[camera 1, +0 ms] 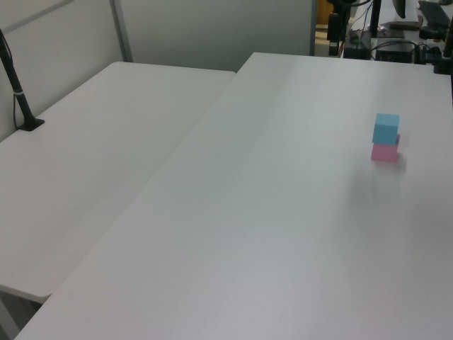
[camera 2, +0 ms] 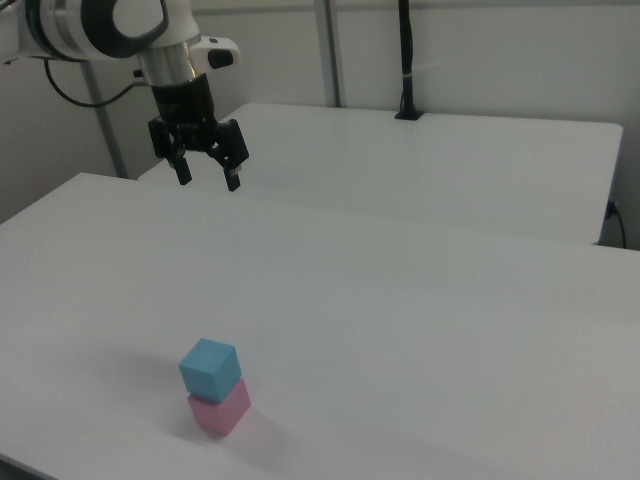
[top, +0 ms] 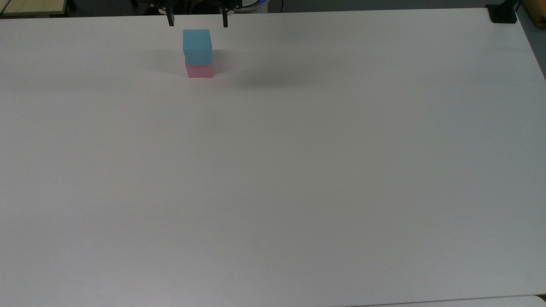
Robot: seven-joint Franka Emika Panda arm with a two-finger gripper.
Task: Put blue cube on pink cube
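Note:
The blue cube [top: 197,46] rests on top of the pink cube [top: 200,70] near the far edge of the white table [top: 298,170], turned slightly against it. The stack also appears as blue cube [camera 1: 386,128] over pink cube [camera 1: 384,151] and as blue cube [camera 2: 210,369] over pink cube [camera 2: 221,411]. My gripper [camera 2: 207,181] hangs open and empty high above the table, well apart from the stack. Its two dark fingertips [top: 170,20] poke in at the top view's upper edge, either side of the blue cube, with the gripper [top: 198,22] midway.
A second white table [camera 1: 92,156] adjoins this one. A black post [camera 2: 407,60] stands on it at its far side. A black clamp [top: 502,14] sits at the top view's upper right corner. Desks with equipment [camera 1: 396,42] lie beyond the table's end.

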